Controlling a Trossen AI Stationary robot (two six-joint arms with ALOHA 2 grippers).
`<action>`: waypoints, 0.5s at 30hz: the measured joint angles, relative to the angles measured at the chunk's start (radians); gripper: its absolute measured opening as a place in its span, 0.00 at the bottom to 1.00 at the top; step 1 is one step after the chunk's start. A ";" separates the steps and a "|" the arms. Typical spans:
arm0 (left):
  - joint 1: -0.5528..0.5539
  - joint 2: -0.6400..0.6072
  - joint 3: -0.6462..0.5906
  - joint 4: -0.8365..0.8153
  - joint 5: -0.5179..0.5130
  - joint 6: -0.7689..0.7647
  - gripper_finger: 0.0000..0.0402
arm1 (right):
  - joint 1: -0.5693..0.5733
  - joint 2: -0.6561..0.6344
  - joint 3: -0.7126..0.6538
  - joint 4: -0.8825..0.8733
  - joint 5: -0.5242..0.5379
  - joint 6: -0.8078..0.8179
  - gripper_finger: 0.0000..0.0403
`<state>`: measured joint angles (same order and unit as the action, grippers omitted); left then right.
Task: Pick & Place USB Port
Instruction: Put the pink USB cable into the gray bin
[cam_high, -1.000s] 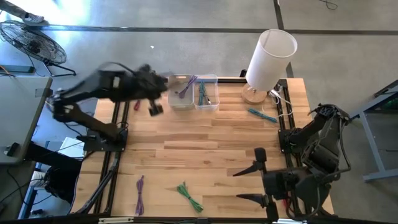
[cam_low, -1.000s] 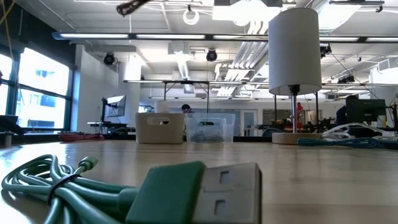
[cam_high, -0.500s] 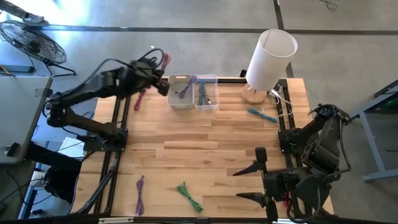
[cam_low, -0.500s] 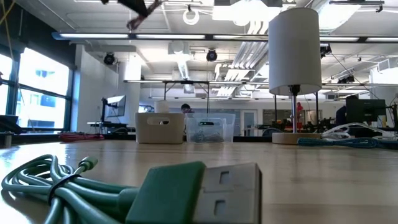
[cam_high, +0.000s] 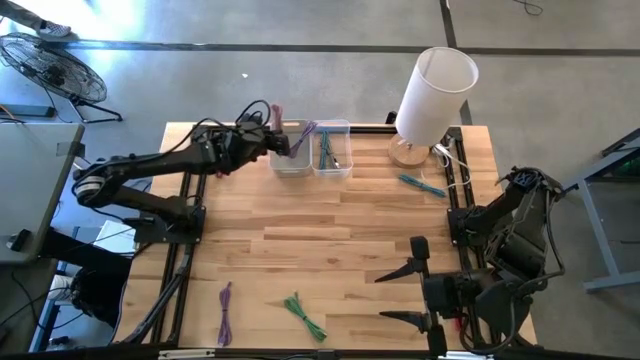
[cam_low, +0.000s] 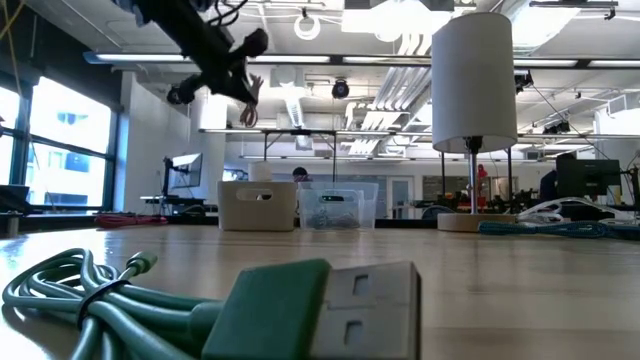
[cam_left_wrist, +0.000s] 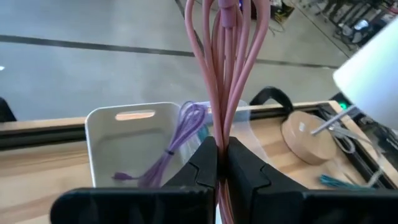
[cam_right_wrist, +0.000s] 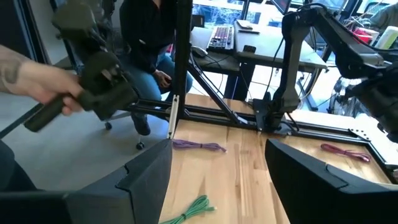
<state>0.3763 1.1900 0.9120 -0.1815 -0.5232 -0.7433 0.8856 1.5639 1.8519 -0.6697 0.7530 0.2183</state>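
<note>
I have the left gripper (cam_high: 277, 138) clamped on a coiled pink USB cable (cam_left_wrist: 225, 68), its smooth rubbery strands pinched between the two dark fingers (cam_left_wrist: 202, 165) and looping out past them. It hangs in the air at the left edge of the white bin (cam_high: 290, 150), a matte, round-cornered tub with a slot handle, where a purple cable (cam_left_wrist: 177, 137) already lies in loose loops. Touching that bin on its right is a clear plastic bin (cam_high: 332, 148) holding green and teal cables.

My right gripper (cam_high: 408, 284) waits high over the table's near right corner, its broad angular fingers spread wide with nothing between them.

The table (cam_high: 330, 250) is pale butcher-block wood in long planks, with black rails along both sides. Its middle is bare. Near the front edge lie a bundled purple USB cable (cam_high: 225, 311) and a green USB cable (cam_high: 305, 316), apart from each other; the green one's flat rectangular plug fills the low view. At the far right corner stands a lamp (cam_high: 432, 100) with a white cylindrical shade on a round wooden base, a teal cable (cam_high: 420, 184) lying just in front of it.
</note>
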 joint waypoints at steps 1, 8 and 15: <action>0.011 0.001 -0.012 0.009 0.006 -0.002 0.02 | 0.000 0.000 0.000 0.000 0.000 0.002 0.62; 0.074 0.056 -0.022 0.035 0.076 0.007 0.02 | 0.000 0.000 0.000 -0.002 0.000 0.002 0.62; 0.084 0.131 -0.021 0.058 0.122 0.036 0.02 | -0.004 0.000 0.000 -0.011 0.000 0.011 0.62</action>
<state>0.4603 1.3210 0.8906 -0.1240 -0.4009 -0.7072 0.8818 1.5637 1.8519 -0.6809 0.7532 0.2295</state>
